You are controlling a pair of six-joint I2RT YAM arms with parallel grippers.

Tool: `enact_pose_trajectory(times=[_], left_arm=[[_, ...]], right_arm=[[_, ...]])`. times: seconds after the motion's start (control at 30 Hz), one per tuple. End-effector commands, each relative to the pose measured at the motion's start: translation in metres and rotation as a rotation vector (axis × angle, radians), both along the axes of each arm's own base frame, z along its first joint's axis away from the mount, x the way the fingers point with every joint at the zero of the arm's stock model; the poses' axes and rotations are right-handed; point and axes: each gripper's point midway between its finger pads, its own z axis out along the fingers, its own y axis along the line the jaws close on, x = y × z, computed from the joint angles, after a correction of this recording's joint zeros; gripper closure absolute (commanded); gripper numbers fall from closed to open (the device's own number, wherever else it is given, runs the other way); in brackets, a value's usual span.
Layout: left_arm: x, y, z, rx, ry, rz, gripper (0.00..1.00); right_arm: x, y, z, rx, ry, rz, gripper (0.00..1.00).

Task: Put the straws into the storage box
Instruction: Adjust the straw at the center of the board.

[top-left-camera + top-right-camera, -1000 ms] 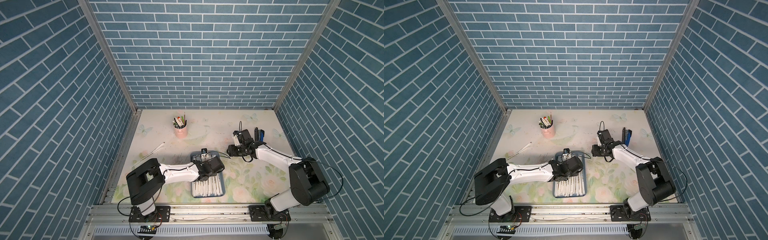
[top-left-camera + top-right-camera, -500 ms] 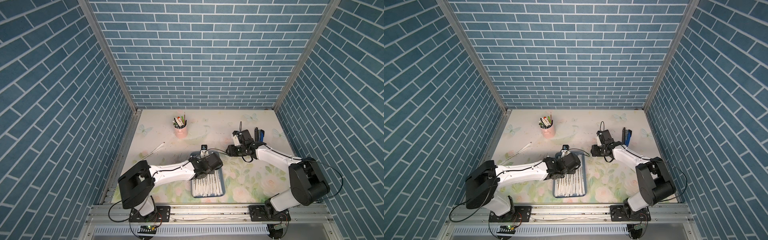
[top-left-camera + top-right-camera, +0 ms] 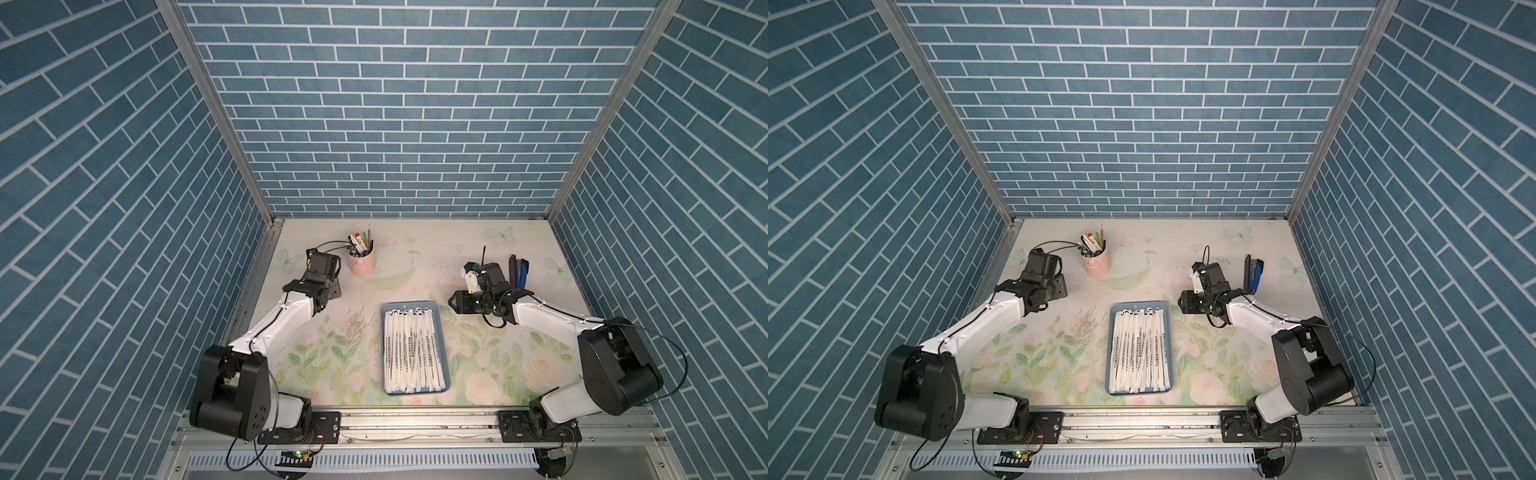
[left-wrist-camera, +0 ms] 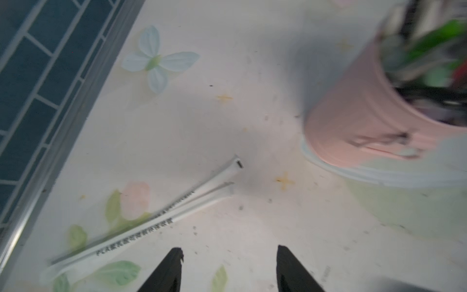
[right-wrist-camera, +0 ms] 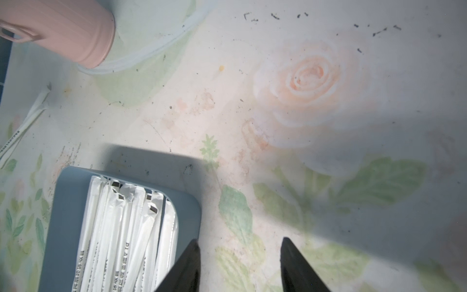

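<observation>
The storage box [image 3: 415, 304] sits in the lower middle of the frame in both top views. It is packed with straws [image 3: 413, 353] lying side by side along its length. Two loose straws [image 4: 151, 217] lie out on the desk [image 3: 415, 257]. The top views hide them under the left arm, at the left-middle of the frame beside the pink cup [image 3: 363, 264]. The left wrist view shows them flat and close together, their long axis slanting from the wall rail [image 4: 63, 121] toward the cup.

The left pincer [image 4: 228, 249] hovers with its fingers spread and nothing between them. The pair lies just ahead of it and off to the wall side, not between the fingers. I'd judge it needs to shift toward the wall and turn so the fingers straddle the straws crosswise.

The right pincer [image 5: 240, 240], likewise spread and empty, hangs beside the box's upper right corner, well apart from the loose pair. The left arm is plainly the nearer.
</observation>
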Motion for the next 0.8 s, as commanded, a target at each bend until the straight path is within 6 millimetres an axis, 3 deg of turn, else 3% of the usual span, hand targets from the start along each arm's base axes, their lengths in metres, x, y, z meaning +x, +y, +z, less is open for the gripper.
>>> enact_pose_trajectory(times=[0.0,0.23,0.33,0.5,0.77], left_arm=[[0.000,0.034,-0.013,0.040,0.081,0.000,0.36],[-0.006,0.092,-0.050,0.043,0.186,0.124,0.35],[-0.002,0.108,-0.053,0.009,0.170,0.161,0.35],[0.007,0.114,-0.067,-0.046,0.174,0.203,0.36],[-0.014,0.112,-0.094,-0.107,0.205,0.346,0.43]], right_arm=[[-0.001,0.005,0.010,0.051,-0.026,0.016,0.49],[-0.007,0.007,0.007,0.072,-0.021,0.029,0.49],[-0.010,0.005,0.004,0.069,-0.017,0.033,0.49],[-0.012,0.005,0.003,0.073,-0.017,0.033,0.49],[-0.011,0.004,0.005,0.071,-0.026,0.028,0.49]])
